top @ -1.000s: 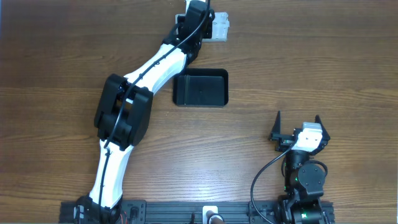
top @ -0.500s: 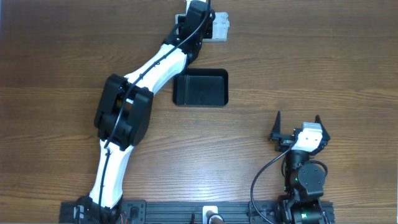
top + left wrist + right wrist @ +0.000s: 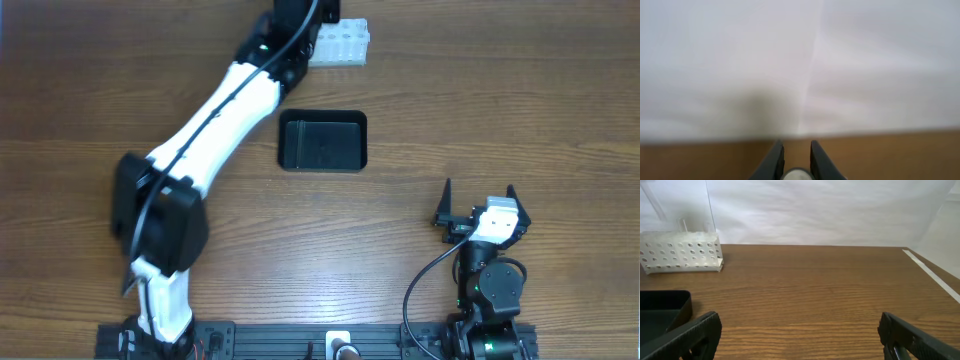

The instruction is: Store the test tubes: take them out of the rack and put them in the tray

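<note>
The white test tube rack [image 3: 340, 44] stands at the table's far edge, and the black tray [image 3: 322, 140] lies just in front of it. My left arm [image 3: 285, 30] stretches up over the rack's left end. In the left wrist view my left gripper [image 3: 796, 146] is shut on the round white top of a test tube [image 3: 796, 174] and faces the white wall. The right wrist view has the rack [image 3: 682, 252] with a clear tube [image 3: 683, 226] upright in it. My right gripper [image 3: 479, 192] is open low on the right, holding nothing.
Bare wood lies between the tray and the right arm. A white wall rises behind the table's far edge [image 3: 810, 245]. A pale strip [image 3: 932, 275] runs along the table's right side. The tray's corner [image 3: 665, 305] sits near my right gripper's finger.
The left arm has risen and drawn toward the far edge and slightly left, uncovering more of the rack. The right arm has kept still.
</note>
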`<state>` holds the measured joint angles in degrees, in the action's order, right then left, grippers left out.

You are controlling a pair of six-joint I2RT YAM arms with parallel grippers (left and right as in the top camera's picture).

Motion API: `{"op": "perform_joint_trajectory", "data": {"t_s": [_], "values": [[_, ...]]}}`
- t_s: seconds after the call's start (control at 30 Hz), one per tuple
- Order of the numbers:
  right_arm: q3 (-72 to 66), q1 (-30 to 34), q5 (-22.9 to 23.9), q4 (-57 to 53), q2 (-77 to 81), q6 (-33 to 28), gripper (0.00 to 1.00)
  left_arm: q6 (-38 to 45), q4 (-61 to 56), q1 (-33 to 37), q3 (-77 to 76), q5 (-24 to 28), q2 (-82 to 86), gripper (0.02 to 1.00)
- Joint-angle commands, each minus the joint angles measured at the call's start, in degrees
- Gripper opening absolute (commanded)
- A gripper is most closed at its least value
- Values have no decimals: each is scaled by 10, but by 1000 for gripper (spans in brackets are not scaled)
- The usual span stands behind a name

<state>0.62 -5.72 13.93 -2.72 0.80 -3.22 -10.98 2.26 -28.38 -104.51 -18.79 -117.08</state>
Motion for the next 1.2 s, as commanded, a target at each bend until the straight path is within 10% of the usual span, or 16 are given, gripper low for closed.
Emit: {"op": "perform_joint_trajectory", "data": {"t_s": [0.03, 0.63, 1.2], "values": [[-3, 2, -1, -1, -5, -1, 993, 33, 11, -1, -13, -10, 88, 91], [-3, 2, -1, -1, -5, -1, 991, -165, 374, -43, 8, 3, 138, 80], [-3, 2, -1, -1, -5, -1, 993, -227, 388, -87, 123, 16, 45, 104]]}}
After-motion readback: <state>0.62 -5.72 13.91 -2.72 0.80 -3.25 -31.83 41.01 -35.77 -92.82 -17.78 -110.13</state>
